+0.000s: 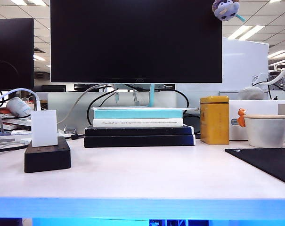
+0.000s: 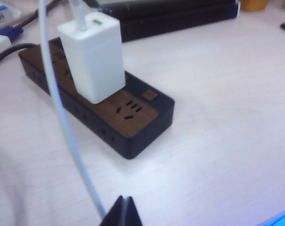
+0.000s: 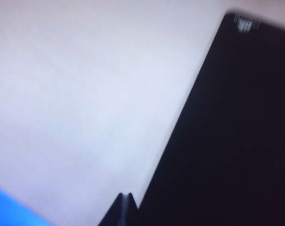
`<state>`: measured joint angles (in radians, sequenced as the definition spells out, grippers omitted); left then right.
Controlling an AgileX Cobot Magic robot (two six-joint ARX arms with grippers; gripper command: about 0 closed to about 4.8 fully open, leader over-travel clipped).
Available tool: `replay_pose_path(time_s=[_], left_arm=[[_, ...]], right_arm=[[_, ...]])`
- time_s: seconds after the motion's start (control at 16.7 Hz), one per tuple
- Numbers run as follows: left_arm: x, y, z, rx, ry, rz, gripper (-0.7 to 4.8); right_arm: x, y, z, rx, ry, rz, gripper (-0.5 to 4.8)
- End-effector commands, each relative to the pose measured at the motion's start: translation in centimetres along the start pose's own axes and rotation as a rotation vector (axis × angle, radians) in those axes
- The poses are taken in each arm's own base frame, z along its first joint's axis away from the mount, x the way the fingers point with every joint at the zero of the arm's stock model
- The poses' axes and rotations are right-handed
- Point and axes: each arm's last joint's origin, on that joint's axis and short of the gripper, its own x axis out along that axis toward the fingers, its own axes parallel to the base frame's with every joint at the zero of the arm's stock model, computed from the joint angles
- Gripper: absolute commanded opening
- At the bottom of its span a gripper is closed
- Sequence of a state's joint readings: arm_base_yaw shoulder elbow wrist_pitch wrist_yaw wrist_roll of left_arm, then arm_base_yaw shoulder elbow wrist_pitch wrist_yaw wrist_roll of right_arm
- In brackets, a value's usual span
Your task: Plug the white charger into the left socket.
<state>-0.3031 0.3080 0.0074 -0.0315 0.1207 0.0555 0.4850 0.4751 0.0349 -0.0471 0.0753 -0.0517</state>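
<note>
A: White charger (image 2: 91,55) standing upright on the black power strip (image 2: 133,134), seated in a socket away from the end with the small square button (image 2: 150,95). Looks plugged in already; prongs hidden, so depth of seating impossible to confirm.

B: Free socket (image 2: 129,109) open beside it. Thin white cable (image 2: 62,117) looping off the top of the charger and trailing past the left gripper (image 2: 124,212).

A: Left gripper pinched together, empty, apart from the strip. Risk there: catching that cable on any move, tugging the charger askew or dragging the strip across the table (image 1: 147,174).

B: Right gripper (image 3: 125,207) also closed on nothing, over bare table at the edge of the black mat (image 3: 236,132). View blurred; little else readable.

A: Around the strip: stacked books (image 1: 138,127) under the monitor (image 1: 135,40), yellow tin (image 1: 215,120), white cup (image 1: 267,129) well to the right. Nothing crowding the strip except cords behind it.
</note>
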Motion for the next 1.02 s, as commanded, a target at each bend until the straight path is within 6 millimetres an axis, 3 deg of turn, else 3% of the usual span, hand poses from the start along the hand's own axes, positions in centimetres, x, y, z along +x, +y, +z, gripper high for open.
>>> replay_pose_path(time_s=[0.06,0.24,0.84,1.02], left_arm=[[-0.02,0.11,0.17,0.027,-0.011,0.032,-0.06],[-0.04,0.38,0.04,0.015,0.007,0.126,-0.04],[-0.05,0.36,0.03,0.015,0.008,0.122,-0.04],[-0.16,0.36,0.1,0.016,-0.003,0.123,-0.04]], right_arm=[[-0.03,-0.08,0.33,-0.002,-0.024,-0.02,0.0],[-0.04,-0.09,0.36,0.006,-0.026,-0.024,-0.01],[-0.03,-0.08,0.33,0.006,-0.027,-0.021,-0.01],[-0.43,-0.12,-0.09,0.012,-0.097,-0.031,-0.01]])
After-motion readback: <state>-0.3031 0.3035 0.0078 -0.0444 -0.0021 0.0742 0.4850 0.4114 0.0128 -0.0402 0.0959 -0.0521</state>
